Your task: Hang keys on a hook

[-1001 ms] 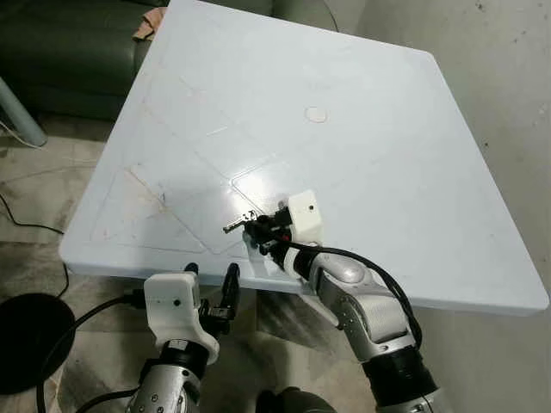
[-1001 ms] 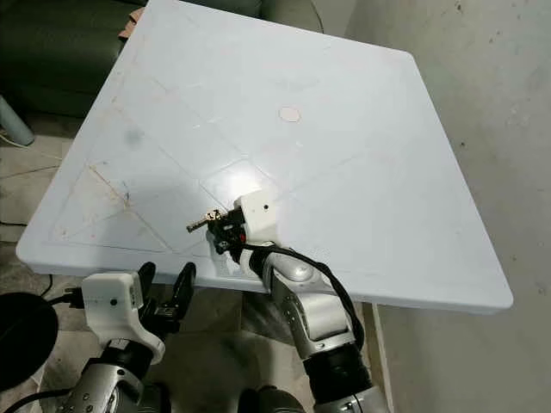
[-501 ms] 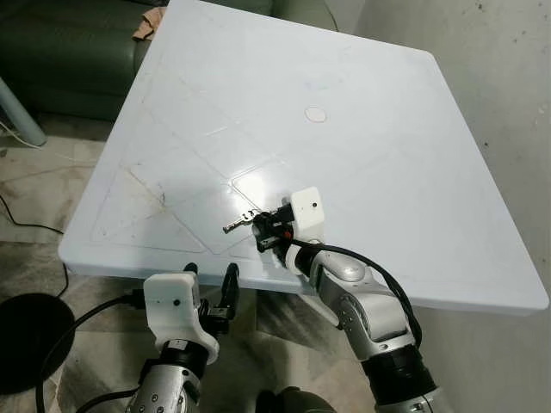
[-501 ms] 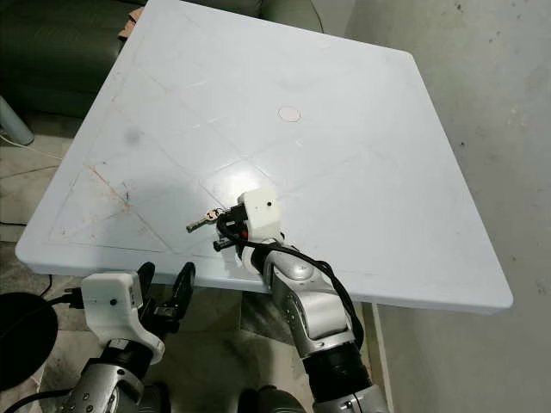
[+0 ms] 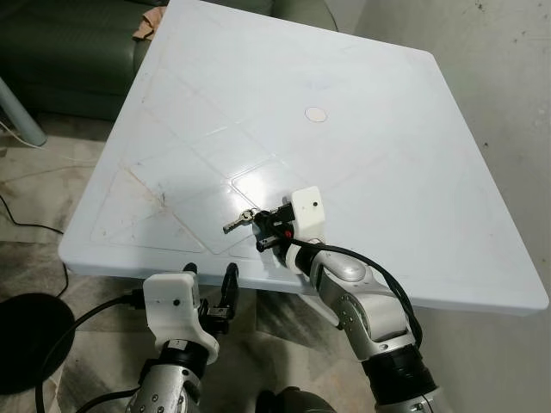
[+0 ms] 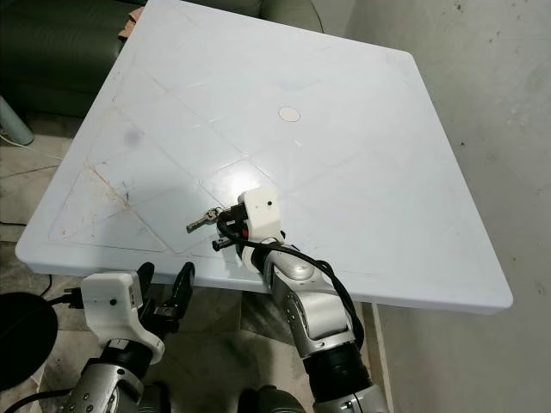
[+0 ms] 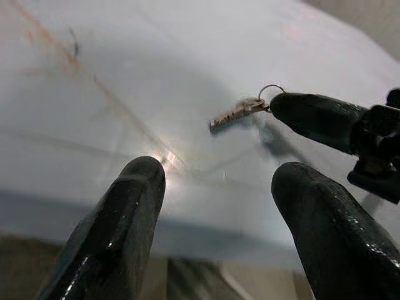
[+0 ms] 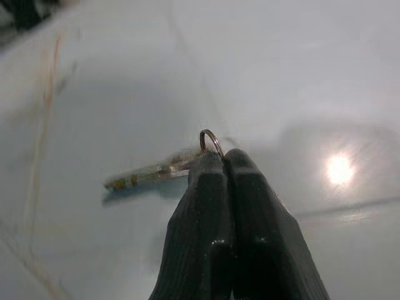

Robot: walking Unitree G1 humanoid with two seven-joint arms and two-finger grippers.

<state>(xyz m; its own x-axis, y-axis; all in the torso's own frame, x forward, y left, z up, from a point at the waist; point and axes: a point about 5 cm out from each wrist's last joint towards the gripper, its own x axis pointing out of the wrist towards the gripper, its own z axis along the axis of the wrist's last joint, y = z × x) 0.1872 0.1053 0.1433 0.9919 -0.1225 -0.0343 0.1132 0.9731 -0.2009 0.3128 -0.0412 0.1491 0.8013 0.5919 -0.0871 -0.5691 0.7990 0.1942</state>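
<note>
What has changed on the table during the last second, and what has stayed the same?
The right gripper, shut on the keys, has shifted slightly toward the robot's right and turned a little; the keys stayed where they were. The left gripper stays open at the table edge, unmoved.

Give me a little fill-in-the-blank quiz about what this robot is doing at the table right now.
1. The right gripper is pinched shut on the ring of the ____.
2. The keys are over a big ____ table.
3. The left gripper is held at the table's near edge with its fingers ____.
4. A small round mark lies near the table's ____.

Missing words: keys; white; open; middle
</note>
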